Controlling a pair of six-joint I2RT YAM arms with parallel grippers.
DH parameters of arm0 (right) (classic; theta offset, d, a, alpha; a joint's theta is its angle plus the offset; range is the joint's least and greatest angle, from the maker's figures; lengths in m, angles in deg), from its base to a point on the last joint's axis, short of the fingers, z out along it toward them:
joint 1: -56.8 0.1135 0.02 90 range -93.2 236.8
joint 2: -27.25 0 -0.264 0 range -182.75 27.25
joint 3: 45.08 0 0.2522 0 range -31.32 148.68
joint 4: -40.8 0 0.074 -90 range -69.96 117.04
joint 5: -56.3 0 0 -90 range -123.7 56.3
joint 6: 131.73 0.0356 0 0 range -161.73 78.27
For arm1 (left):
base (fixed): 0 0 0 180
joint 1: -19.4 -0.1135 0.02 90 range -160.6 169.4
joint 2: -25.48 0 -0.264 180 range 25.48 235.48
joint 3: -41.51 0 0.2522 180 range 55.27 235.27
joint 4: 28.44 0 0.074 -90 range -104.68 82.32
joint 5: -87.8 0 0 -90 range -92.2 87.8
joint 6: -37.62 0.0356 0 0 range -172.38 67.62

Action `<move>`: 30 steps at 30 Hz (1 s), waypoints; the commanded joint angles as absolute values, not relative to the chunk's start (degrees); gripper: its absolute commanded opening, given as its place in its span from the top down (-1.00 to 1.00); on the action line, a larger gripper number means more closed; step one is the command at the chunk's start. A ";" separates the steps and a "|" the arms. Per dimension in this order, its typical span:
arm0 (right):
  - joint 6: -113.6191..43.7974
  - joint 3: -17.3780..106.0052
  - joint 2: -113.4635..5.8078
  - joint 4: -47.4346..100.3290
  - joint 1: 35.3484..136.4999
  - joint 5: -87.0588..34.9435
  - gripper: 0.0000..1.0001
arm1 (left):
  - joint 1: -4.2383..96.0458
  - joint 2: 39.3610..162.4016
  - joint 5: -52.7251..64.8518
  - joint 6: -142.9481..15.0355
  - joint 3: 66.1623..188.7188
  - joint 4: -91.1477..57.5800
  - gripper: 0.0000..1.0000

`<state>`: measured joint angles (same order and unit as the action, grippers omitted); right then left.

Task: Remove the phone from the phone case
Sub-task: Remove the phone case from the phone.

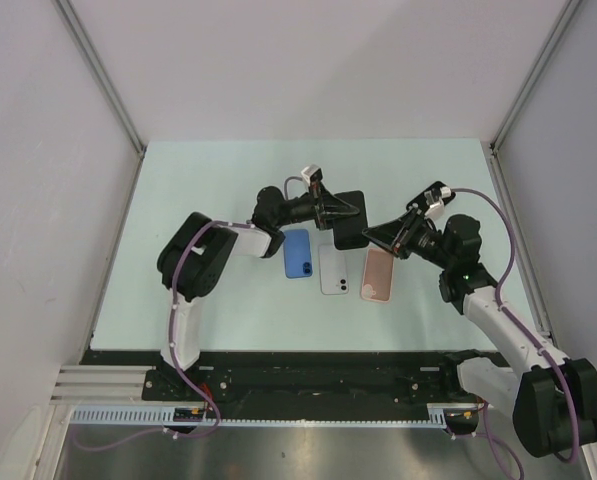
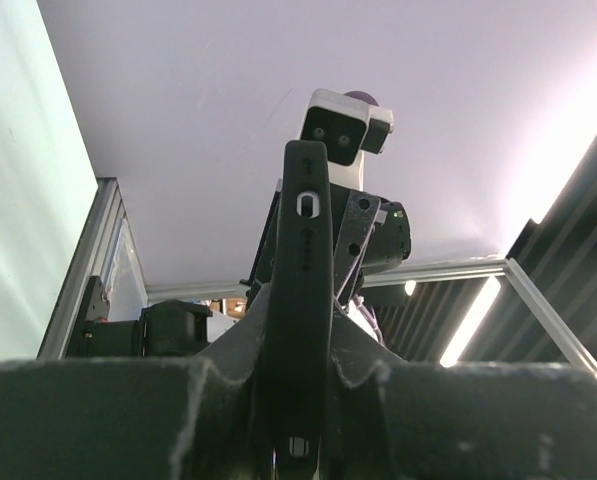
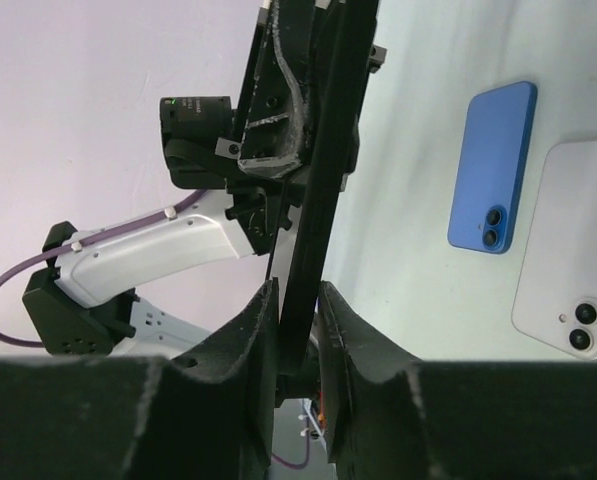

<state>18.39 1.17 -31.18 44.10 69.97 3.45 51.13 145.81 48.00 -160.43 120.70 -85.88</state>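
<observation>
Two arms share one black phone case [image 1: 350,222], held above the table [image 1: 208,190]: left gripper [image 1: 334,214] clamped on its left side, right gripper [image 1: 375,238] pinching the right (phone inside? can't tell). Blue phone [image 1: 297,253], white phone [image 1: 334,269] & pink phone [image 1: 379,275] lie flat below, side by side.

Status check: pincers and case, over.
Left pincer shut on black case; right pincer shut on its opposite side. Held above table. Blue phone, white phone, pink phone lie beneath. Nothing blocking.
</observation>
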 commanded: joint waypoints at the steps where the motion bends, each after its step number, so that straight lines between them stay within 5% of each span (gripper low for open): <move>1: 22.78 -1.08 -29.18 49.18 70.95 5.15 0.60 | 49.90 137.81 45.09 -156.63 121.72 -83.87 1.00; 5: 25.15 -2.49 -26.98 50.59 70.95 4.01 1.00 | 49.29 134.55 44.04 -151.00 121.72 -75.43 1.00; 9: 28.49 -3.72 -26.54 54.02 71.04 3.13 1.00 | 49.29 133.06 42.63 -149.50 120.67 -75.24 1.00; 13: 29.12 -4.51 -25.92 54.47 71.47 1.46 0.62 | 49.29 131.12 40.96 -146.43 119.61 -73.57 1.00; 19: 30.78 -6.53 -26.10 57.54 71.47 1.19 0.64 | 49.29 132.35 39.82 -149.14 117.76 -80.50 1.00; 30: 31.66 -8.20 -26.97 59.74 71.74 1.02 0.39 | 49.29 131.91 39.37 -148.97 117.85 -80.34 1.00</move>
<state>31.51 -7.25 -27.20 57.35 71.54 0.17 49.91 135.38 42.66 -147.40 116.79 -74.51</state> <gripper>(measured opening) 0.304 0.175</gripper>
